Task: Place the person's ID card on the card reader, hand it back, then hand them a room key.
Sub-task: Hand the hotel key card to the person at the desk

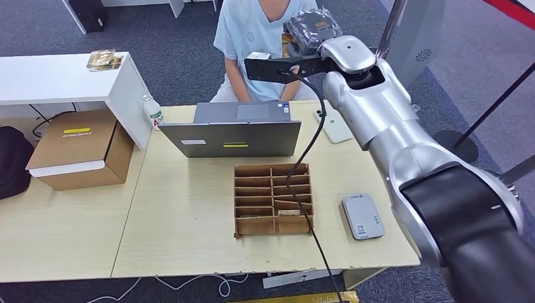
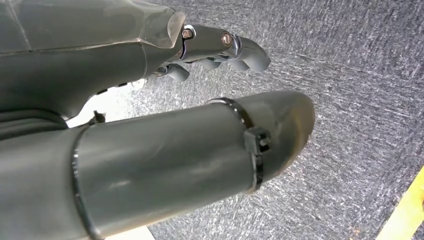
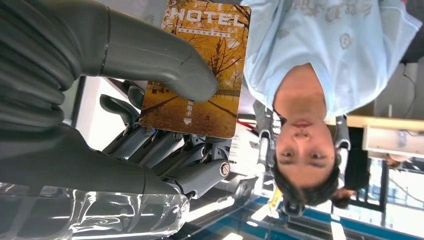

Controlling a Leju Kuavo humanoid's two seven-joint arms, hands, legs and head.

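From my console: my right hand [image 3: 165, 125] grasps the room key [image 3: 200, 65] — an orange card printed "HOTEL" over autumn trees — thumb pressed on its face, fingers beneath, raised beyond the laptop [image 1: 230, 136] toward the seated person [image 1: 252, 38]. The card's smaller print is too fine to read. The grey card reader [image 1: 363, 216] lies on the table [image 1: 176, 214], near the laptop. My left hand [image 2: 220, 47] hangs over carpet, fingers curled on nothing.

The right hand [image 3: 165, 125] pinches a room key [image 3: 197, 70] (printed "HOTEL"). A person [image 3: 320, 55] in pale blue faces it.
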